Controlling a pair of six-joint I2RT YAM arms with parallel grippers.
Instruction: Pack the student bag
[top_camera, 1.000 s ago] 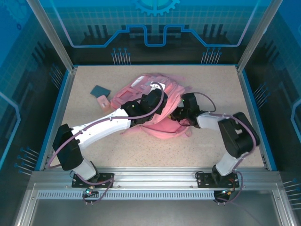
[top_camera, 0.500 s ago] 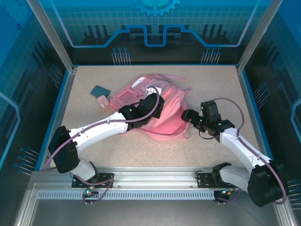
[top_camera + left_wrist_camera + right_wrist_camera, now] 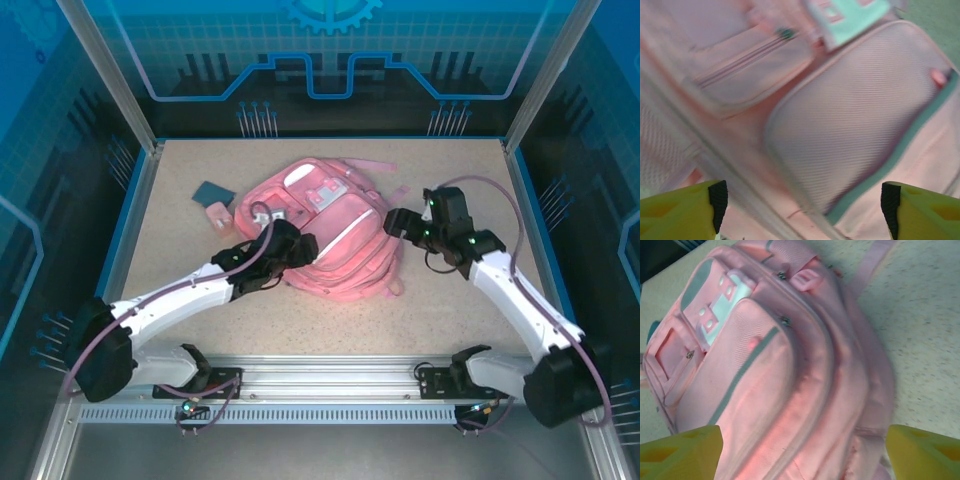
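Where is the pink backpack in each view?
Top external: student bag at the centre of the table.
Left wrist: close up, front pocket mid-frame.
Right wrist: left and centre, table at right.
Shared landmark: pale patch above the front pocket.

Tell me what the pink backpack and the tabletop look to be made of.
The student bag: soft woven fabric, matte, likely nylon or polyester; ribbed weave, folds and stitched zips show. Its pale patch: smoother, maybe rubbery or coated. The tabletop: hard, matte, speckled beige, perhaps laminate or composite.
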